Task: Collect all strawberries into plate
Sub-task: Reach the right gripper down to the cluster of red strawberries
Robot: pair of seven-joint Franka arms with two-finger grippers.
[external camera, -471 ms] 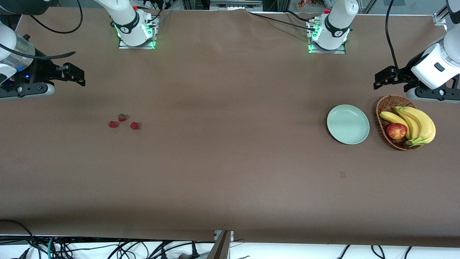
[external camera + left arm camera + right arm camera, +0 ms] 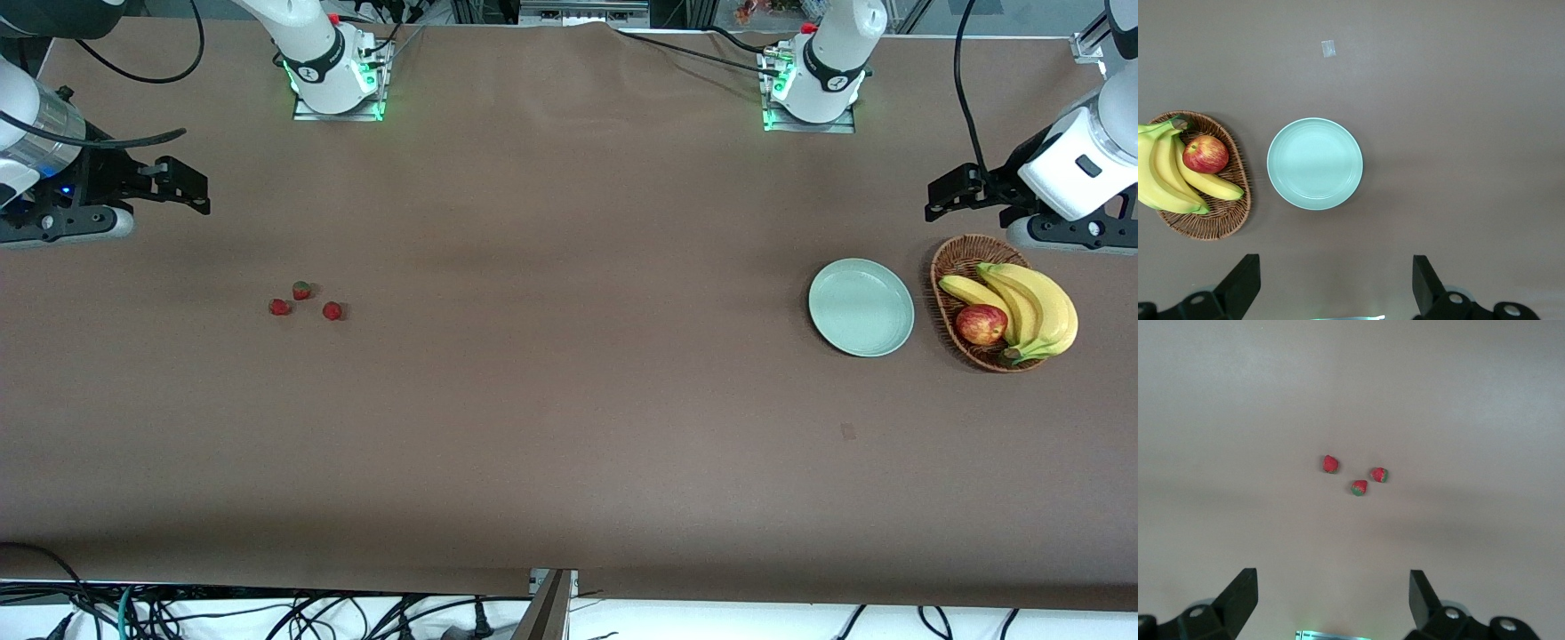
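A wide worktop (image 2: 569,400) covered in plain brown sheeting is seen, lit evenly from above. Along its edge nearest the front camera, a white floor strip (image 2: 711,622) strewn with black cables (image 2: 267,613) is shown. Metal framing (image 2: 578,11) is glimpsed past the edge by the bases.
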